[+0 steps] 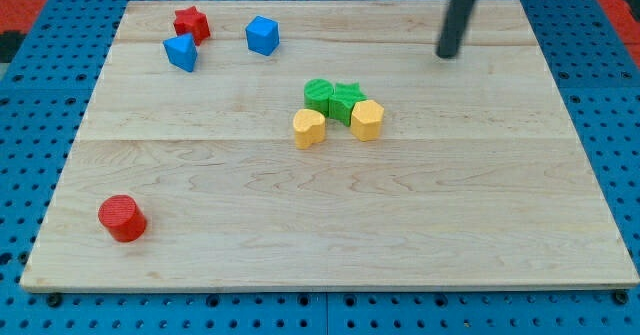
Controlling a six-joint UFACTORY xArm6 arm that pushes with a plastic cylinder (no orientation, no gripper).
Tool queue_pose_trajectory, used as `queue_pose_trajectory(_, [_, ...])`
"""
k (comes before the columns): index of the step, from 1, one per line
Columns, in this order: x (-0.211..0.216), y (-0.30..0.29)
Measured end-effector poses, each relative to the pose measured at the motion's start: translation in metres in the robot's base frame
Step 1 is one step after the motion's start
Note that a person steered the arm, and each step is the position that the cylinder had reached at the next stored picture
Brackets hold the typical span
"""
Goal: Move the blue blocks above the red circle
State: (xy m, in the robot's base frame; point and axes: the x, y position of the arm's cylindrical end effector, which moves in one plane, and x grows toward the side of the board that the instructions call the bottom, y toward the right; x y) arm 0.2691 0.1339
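A red circle block (122, 218) lies near the view's bottom left of the wooden board (330, 225). A blue triangular block (182, 52) sits at the top left, touching a red star block (191, 24) just above it. A blue cube-like block (262, 35) lies a little to their right. My tip (447, 55) is at the view's top right, far to the right of both blue blocks and far from the red circle.
In the middle, a green round block (318, 94) and a green star block (347, 102) cluster with two yellow blocks, one on the left (309, 128) and one on the right (367, 120). A blue pegboard (610, 105) surrounds the board.
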Motion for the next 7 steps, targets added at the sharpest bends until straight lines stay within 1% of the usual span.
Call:
queue_pose_trajectory(1, [-0.049, -0.112])
queue_pose_trajectory(2, [0.003, -0.201])
queue_pose_trajectory(3, [0.029, -0.293])
queue_pose_trajectory(4, [0.016, -0.288])
queue_pose_trajectory(5, [-0.037, -0.270])
queue_pose_trajectory(6, [-0.065, -0.266])
queue_pose_trajectory(7, [-0.076, -0.303])
